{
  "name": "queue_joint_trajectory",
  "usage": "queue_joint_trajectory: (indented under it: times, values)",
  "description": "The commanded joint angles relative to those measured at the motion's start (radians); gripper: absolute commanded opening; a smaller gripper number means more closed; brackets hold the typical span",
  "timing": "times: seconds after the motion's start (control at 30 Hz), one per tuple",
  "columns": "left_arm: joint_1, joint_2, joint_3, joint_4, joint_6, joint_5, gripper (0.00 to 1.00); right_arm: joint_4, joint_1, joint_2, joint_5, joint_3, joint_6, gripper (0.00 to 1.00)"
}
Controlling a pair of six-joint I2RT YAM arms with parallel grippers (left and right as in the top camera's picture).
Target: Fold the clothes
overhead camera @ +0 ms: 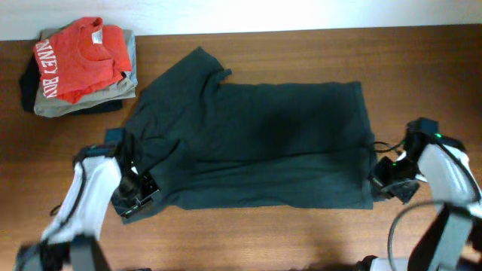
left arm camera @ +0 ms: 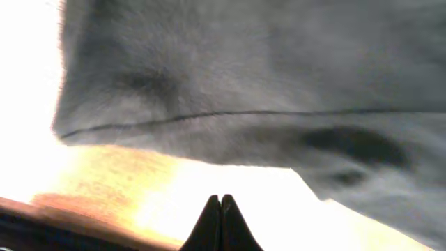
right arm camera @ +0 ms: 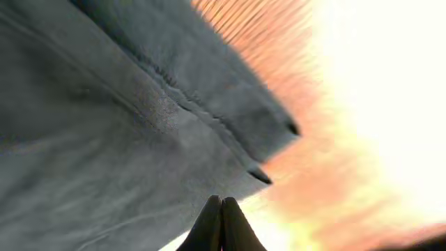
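Note:
The dark green T-shirt (overhead camera: 263,143) lies spread flat on the wooden table (overhead camera: 301,233), with one sleeve pointing to the far left. No lettering shows. My left gripper (overhead camera: 145,190) is at the shirt's near left edge. In the left wrist view its fingertips (left arm camera: 221,199) are shut with nothing between them, and the cloth's hem (left arm camera: 279,77) lies just beyond. My right gripper (overhead camera: 382,181) is at the shirt's near right corner. Its fingertips (right arm camera: 221,201) are shut at the edge of the cloth (right arm camera: 104,139). No fabric shows between them.
A red shirt with white letters (overhead camera: 75,64) lies on a folded grey-olive garment (overhead camera: 83,102) at the table's far left corner. The table's far edge meets a white wall. Bare wood shows along the near edge and at the far right.

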Motion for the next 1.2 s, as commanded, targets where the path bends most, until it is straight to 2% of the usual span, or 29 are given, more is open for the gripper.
queue_joint_trajectory:
  times: [0.0,0.1,0.13,0.17,0.2,0.23,0.3,0.37,0.43,0.53,0.6,0.63,0.73,0.8,0.9,0.97,1.0,1.07,1.1,1.17]
  values:
    - [0.003,-0.137,0.006,0.008,-0.029,-0.007,0.01,-0.029,-0.006,-0.198,0.016,0.024,-0.020,0.04]
    - [0.003,-0.197,0.055,0.109,-0.031,0.029,0.13,-0.030,0.008,-0.297,-0.029,0.092,-0.071,0.05]
    - [0.002,-0.197,0.084,0.140,-0.016,0.062,0.21,-0.030,0.008,-0.297,-0.039,0.119,-0.100,0.14]
    - [0.001,-0.197,0.117,0.180,0.026,0.111,0.43,-0.031,0.008,-0.293,-0.062,0.154,-0.129,0.33]
    - [-0.007,-0.197,0.171,0.234,0.053,0.149,0.93,-0.037,0.008,-0.288,-0.095,0.216,-0.151,0.64]
    - [-0.021,-0.193,0.223,0.294,0.059,0.150,0.99,-0.041,0.008,-0.280,-0.113,0.282,-0.159,0.77]
    - [-0.060,-0.165,0.311,0.398,0.094,0.151,0.99,-0.048,0.009,-0.261,-0.131,0.390,-0.164,0.80]
    - [-0.148,-0.063,0.437,0.490,0.202,0.142,0.99,-0.082,0.028,-0.222,-0.156,0.512,-0.188,0.80]
    - [-0.237,0.157,0.631,0.508,0.261,0.078,0.99,-0.128,0.092,-0.181,-0.156,0.556,-0.203,0.80]
    - [-0.280,0.484,0.909,0.507,0.340,0.067,0.99,-0.165,0.178,-0.114,-0.148,0.555,-0.203,0.80]
    - [-0.316,0.716,1.116,0.484,0.467,0.047,0.99,-0.179,0.241,-0.042,-0.148,0.555,-0.203,0.80]
    - [-0.332,0.790,1.176,0.474,0.467,0.014,0.99,-0.180,0.257,-0.019,-0.148,0.555,-0.203,0.80]
    - [-0.380,0.972,1.281,0.498,0.577,-0.053,0.99,-0.183,0.298,0.054,-0.141,0.555,-0.202,0.78]
    - [-0.406,1.014,1.281,0.541,0.583,-0.117,0.95,-0.194,0.309,0.074,-0.104,0.555,-0.199,0.77]
    - [-0.426,1.058,1.281,0.578,0.593,-0.132,0.95,-0.197,0.309,0.074,-0.092,0.555,-0.199,0.77]
    - [-0.427,1.082,1.281,0.578,0.590,-0.179,0.90,-0.197,0.309,0.074,-0.084,0.555,-0.199,0.74]
    - [-0.427,1.091,1.281,0.577,0.576,-0.223,0.83,-0.197,0.309,0.074,-0.072,0.555,-0.199,0.71]
    - [-0.426,1.098,1.281,0.582,0.571,-0.251,0.65,-0.186,0.309,0.074,-0.060,0.555,-0.199,0.71]
    - [-0.424,1.098,1.281,0.589,0.566,-0.251,0.50,-0.171,0.309,0.074,-0.053,0.555,-0.199,0.71]
    - [-0.422,1.099,1.281,0.595,0.553,-0.251,0.38,-0.120,0.309,0.074,-0.039,0.555,-0.199,0.70]
